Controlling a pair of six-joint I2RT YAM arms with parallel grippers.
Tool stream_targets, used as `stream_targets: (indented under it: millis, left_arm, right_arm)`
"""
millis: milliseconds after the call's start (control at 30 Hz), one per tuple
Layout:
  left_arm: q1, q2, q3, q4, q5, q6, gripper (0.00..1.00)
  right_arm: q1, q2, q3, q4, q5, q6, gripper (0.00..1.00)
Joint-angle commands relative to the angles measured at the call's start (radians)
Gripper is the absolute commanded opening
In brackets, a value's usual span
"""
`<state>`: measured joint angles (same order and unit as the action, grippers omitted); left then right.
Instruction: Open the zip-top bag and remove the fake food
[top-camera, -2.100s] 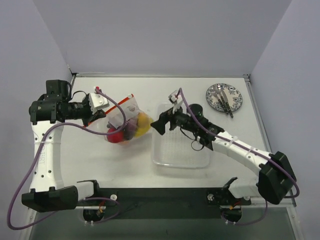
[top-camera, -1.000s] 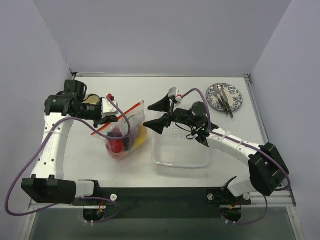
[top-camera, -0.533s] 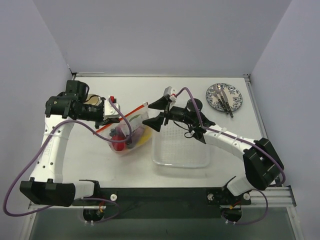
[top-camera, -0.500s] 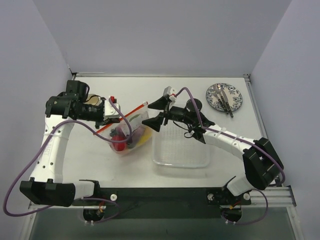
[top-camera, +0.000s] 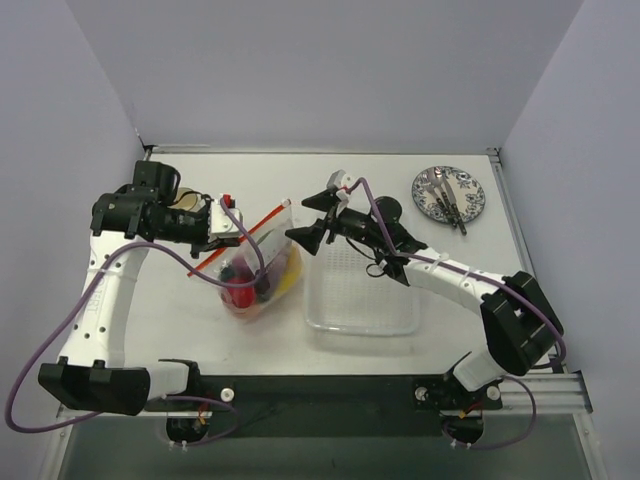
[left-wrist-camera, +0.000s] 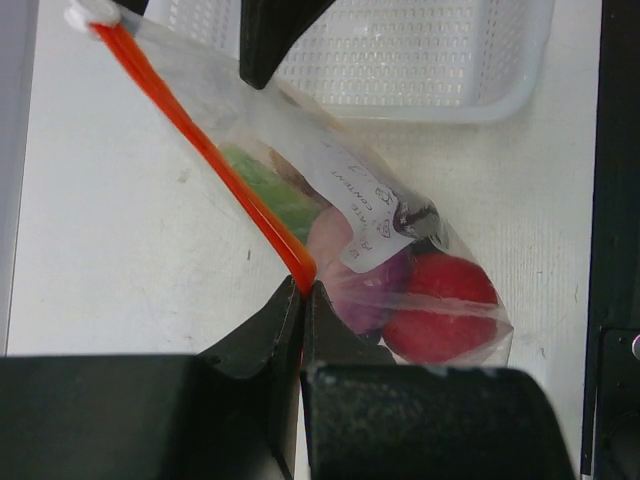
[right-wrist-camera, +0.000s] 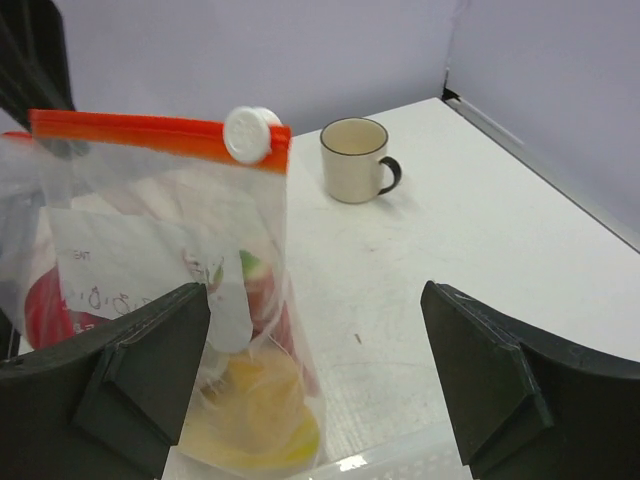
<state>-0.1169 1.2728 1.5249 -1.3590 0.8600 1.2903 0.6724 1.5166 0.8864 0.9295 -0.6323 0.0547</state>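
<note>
The zip-top bag (top-camera: 256, 268) hangs upright above the table, left of centre, with its red-orange zip strip (left-wrist-camera: 205, 150) running diagonally. My left gripper (left-wrist-camera: 302, 290) is shut on the strip's middle. Through the plastic the fake food shows: a red piece (left-wrist-camera: 440, 320), a purple one (left-wrist-camera: 375, 290) and a yellow one (right-wrist-camera: 255, 410). My right gripper (right-wrist-camera: 315, 300) is open wide at the bag's right end, where the white slider (right-wrist-camera: 250, 133) sits. One finger (top-camera: 318, 198) is behind that end and the other in front. Nothing is gripped between them.
A clear rigid tray (top-camera: 365, 318) lies just right of the bag, under my right arm. A patterned plate (top-camera: 448, 193) with cutlery sits at the back right. A beige mug (right-wrist-camera: 357, 158) stands on the table beyond the bag.
My left gripper has carried the bag a little right, still pinching the strip. My right gripper stayed wide open and moved left, up to the bag's slider end.
</note>
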Motion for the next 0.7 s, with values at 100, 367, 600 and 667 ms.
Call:
stream_targets:
  millis: [100, 367, 600, 667]
  left_arm:
    - [-0.012, -0.035, 0.015, -0.212, 0.031, 0.009, 0.02]
    - [-0.018, -0.035, 0.012, -0.212, 0.019, 0.006, 0.02]
    - [-0.020, -0.036, 0.001, -0.212, 0.005, 0.014, 0.02]
    - [-0.020, -0.033, 0.000, -0.212, 0.005, 0.018, 0.02]
  right_arm:
    - [-0.051, -0.029, 0.009, 0.130, -0.033, 0.051, 0.85]
    - [-0.057, 0.045, 0.055, 0.256, -0.151, 0.180, 0.94]
    - [-0.062, 0.062, 0.083, 0.302, -0.243, 0.263, 0.76]
    - [-0.062, 0.063, 0.091, 0.318, -0.292, 0.295, 0.55]
